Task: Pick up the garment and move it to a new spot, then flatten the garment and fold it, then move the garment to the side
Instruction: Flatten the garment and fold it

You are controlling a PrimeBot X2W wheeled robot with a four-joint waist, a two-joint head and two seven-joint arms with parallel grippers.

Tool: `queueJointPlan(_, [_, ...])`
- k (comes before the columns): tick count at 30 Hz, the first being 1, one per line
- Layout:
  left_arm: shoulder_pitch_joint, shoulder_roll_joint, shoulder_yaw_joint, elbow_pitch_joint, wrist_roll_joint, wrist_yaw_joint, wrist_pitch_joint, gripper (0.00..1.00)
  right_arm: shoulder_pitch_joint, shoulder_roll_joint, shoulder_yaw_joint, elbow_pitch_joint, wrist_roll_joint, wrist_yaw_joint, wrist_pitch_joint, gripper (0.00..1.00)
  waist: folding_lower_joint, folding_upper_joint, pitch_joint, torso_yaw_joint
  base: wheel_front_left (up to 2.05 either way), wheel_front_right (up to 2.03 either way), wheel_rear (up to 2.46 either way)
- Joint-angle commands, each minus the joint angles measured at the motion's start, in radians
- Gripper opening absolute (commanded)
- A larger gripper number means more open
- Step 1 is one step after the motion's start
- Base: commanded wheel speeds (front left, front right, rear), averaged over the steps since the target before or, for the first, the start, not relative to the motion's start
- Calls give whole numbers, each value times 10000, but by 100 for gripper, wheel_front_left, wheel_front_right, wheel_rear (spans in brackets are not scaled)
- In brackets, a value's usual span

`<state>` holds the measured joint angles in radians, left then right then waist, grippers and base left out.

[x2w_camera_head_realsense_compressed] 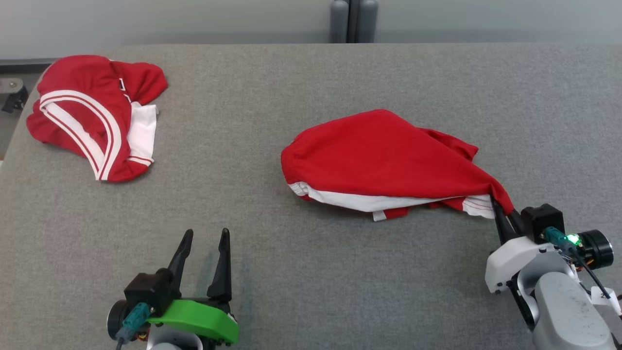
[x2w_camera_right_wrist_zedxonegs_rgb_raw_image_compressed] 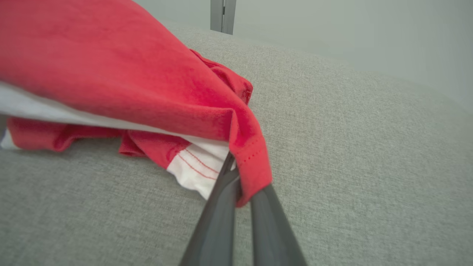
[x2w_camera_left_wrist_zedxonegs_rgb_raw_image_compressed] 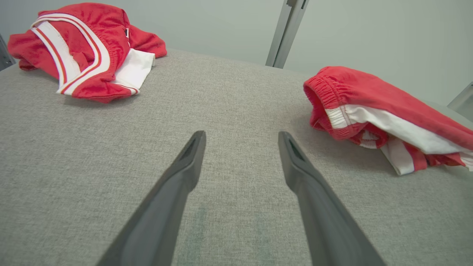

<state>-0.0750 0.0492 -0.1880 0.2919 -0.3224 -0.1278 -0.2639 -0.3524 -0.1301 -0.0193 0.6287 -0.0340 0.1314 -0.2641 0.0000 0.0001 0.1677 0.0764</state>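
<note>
- So, head view first: the right gripper (x2w_camera_head_realsense_compressed: 503, 216) has its two dark fingers pressed together on one corner of the crumpled red garment with white trim (x2w_camera_head_realsense_compressed: 374, 155). The garment lies mid-table on the grey fabric-covered table (x2w_camera_head_realsense_compressed: 311, 291), pulled taut toward that pinch. Looks like a drag grip for relocating it.
- The left gripper (x2w_camera_head_realsense_compressed: 206, 233) sits near the front edge, jaws spread wide, holding nothing, probably kept free for the flattening.
- A second red-and-white bundle (x2w_camera_head_realsense_compressed: 92, 116) lies at the far left corner, well apart.
- Left wrist view: the spread fingers (x2w_camera_left_wrist_zedxonegs_rgb_raw_image_compressed: 177, 177) point at bare table between both garments.
- Right wrist view: a stitched red hem (x2w_camera_right_wrist_zedxonegs_rgb_raw_image_compressed: 251, 162) is clamped at the fingertips, and the rest sags onto the table.
- No bin or basket anywhere, just cloth on the tabletop.
</note>
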Motion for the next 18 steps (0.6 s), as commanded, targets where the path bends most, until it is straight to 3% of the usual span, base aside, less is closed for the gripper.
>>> queueJointPlan(1, [-175, 23, -1, -19, -103, -27, -9, 100, -109, -91, -14, 46, 21, -14, -6, 48, 0, -1, 86, -65, 0, 0, 0])
queueJointPlan(2, [-203, 23, -25, -17, -109, -26, -9, 100, -129, -116, -28, 55, 9, -14, -6, 100, 0, -1, 98, -99, 0, 0, 0])
queueJointPlan(18, [-246, 23, -161, -205, -127, -16, -9, 100, 817, 68, -557, -1463, 58, -14, -6, 100, 0, -1, -386, -694, 0, 0, 0])
